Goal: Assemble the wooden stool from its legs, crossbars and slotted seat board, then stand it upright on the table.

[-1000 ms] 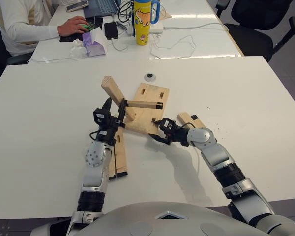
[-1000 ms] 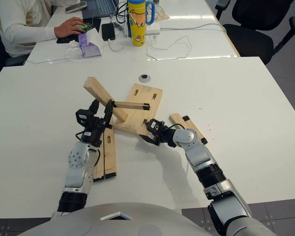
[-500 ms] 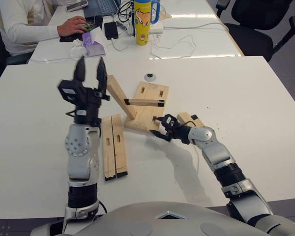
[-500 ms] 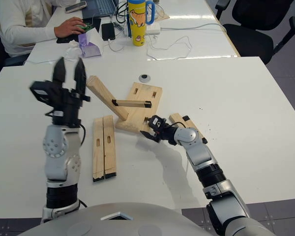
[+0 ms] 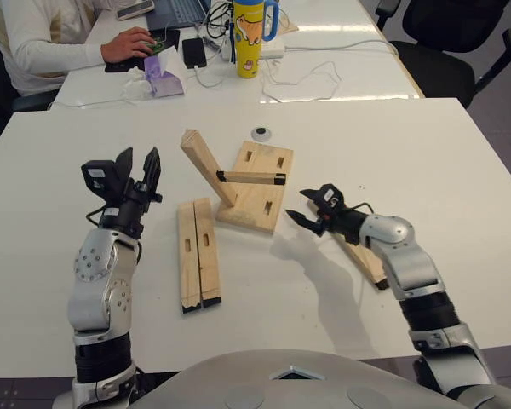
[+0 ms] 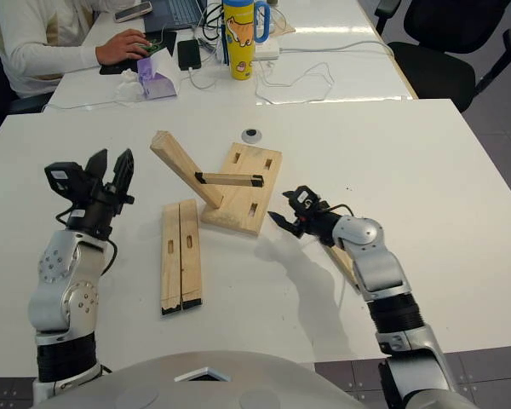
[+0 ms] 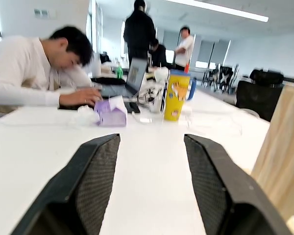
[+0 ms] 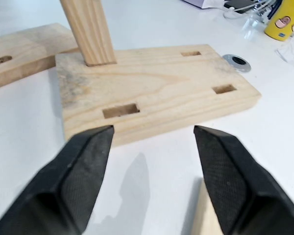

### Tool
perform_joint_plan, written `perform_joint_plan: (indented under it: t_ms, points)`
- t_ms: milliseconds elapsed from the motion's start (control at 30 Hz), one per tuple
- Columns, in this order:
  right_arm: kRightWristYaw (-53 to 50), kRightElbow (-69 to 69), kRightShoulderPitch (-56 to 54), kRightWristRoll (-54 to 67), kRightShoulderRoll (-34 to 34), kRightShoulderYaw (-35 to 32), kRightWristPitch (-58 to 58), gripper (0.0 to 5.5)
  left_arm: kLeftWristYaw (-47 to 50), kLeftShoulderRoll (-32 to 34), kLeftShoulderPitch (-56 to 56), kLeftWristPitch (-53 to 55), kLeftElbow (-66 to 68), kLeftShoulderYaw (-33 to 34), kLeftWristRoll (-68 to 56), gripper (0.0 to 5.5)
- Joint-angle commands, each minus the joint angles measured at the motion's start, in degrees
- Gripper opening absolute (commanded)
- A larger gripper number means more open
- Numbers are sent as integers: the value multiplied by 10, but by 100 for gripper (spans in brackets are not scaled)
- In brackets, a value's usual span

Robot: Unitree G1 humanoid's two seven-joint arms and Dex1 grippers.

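Left eye view: a white table (image 5: 426, 153) bears the slotted seat board (image 5: 257, 192) lying flat; one leg (image 5: 204, 162) leans up out of it, a crossbar (image 5: 251, 179) jutting from its side; two more legs (image 5: 196, 256) lie side by side just beside the board. The left gripper (image 5: 139, 159) hangs raised, spread and empty; the right gripper (image 5: 300, 207), likewise spread and empty, is near the board's edge. Behind, a second table (image 5: 341, 51) carries a yellow mug (image 5: 249, 34) and a purple box (image 5: 163, 75); a black office chair (image 5: 460, 38) stands beyond.

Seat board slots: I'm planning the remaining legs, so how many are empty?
3: two near the far edge of the seat board, one at the near corner by the right pincer. The fourth holds the leaning leg.
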Motion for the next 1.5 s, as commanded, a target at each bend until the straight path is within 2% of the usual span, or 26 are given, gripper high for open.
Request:
perform_joint_plan:
  t_ms: [33, 267, 533, 933, 1267, 1367, 1500]
  points:
    - [11, -8, -9, 13, -28, -23, 17, 301, -16, 38, 58, 146, -25, -28, -30, 242]
    - [-9, -32, 15, 12, -17, -14, 27, 301, -23, 84, 105, 322, -83, -33, -66, 242]
    - [-29, -42, 30, 9, -10, -10, 31, 301, -27, 103, 114, 393, -102, -52, -75, 242]
    - [-46, -53, 47, 7, -6, -2, 29, 301, -40, 143, 143, 376, -91, -83, -37, 242]
    - [-50, -47, 38, 6, 0, 7, 27, 301, -81, 189, 74, 266, 86, -72, 24, 242]
    - [-48, -41, 33, 4, -1, 10, 25, 301, -79, 182, 42, 230, 116, -55, 30, 242]
    - [-48, -41, 33, 3, -3, 11, 22, 301, -64, 165, 14, 243, 99, -12, 6, 242]
